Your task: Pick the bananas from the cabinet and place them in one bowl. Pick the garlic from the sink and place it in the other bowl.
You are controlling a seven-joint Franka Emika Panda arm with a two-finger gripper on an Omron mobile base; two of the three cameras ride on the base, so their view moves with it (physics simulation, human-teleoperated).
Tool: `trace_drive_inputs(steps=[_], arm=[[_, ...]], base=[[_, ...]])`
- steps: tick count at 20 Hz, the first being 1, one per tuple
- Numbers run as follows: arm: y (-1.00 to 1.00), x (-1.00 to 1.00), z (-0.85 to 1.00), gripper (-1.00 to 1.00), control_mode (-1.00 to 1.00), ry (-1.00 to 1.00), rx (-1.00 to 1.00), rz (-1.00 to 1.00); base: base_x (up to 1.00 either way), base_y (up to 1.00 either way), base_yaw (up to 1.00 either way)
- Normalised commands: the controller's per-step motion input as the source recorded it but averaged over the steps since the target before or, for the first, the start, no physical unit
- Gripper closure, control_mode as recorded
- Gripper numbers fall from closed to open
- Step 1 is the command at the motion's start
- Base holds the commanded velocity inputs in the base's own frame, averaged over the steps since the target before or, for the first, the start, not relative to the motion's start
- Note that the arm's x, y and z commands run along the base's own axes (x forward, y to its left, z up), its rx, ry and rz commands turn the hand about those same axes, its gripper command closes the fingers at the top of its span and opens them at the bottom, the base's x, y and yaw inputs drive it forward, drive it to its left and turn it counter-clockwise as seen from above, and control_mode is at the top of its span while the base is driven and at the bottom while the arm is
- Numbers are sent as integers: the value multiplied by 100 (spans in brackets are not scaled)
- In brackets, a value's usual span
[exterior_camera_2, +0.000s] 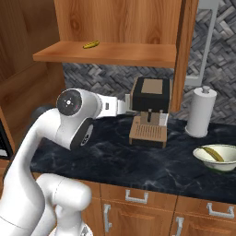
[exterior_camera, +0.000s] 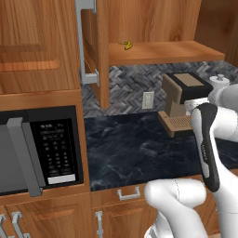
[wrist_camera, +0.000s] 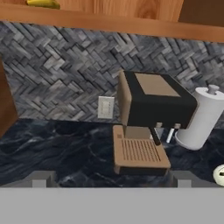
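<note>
The wooden cabinet [exterior_camera: 158, 52] stands open, its door [exterior_camera: 101, 51] swung out to the left. One small yellow banana [exterior_camera: 127, 45] lies on the cabinet shelf [exterior_camera_2: 110, 54], also seen as the banana [exterior_camera_2: 91, 44] and at the hand view's top left as the banana [wrist_camera: 42, 3]. A second banana [exterior_camera_2: 213, 153] lies in a cream-white bowl [exterior_camera_2: 203, 159] on the counter at the right. My gripper [wrist_camera: 111, 181] is open and empty, high over the counter, a little below the shelf, facing the coffee machine. The garlic and the sink are out of view.
A brown and black coffee machine [wrist_camera: 153, 103] stands against the herringbone wall straight ahead of the hand. A white paper towel roll [exterior_camera_2: 201, 113] stands to its right. A microwave [exterior_camera: 39, 153] sits at the left. The dark marble counter [exterior_camera: 130, 148] lies below.
</note>
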Motion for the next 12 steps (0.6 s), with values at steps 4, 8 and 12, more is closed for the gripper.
trace_drive_inputs(steps=[4, 8, 12], arm=[[37, -1, 44, -100, -100, -6, 0, 0], [40, 0, 33, -100, -100, 0, 0, 0], [39, 0, 34, -100, -100, 1, 0, 0]], base=[[0, 0, 0], [0, 0, 0], [0, 0, 0]])
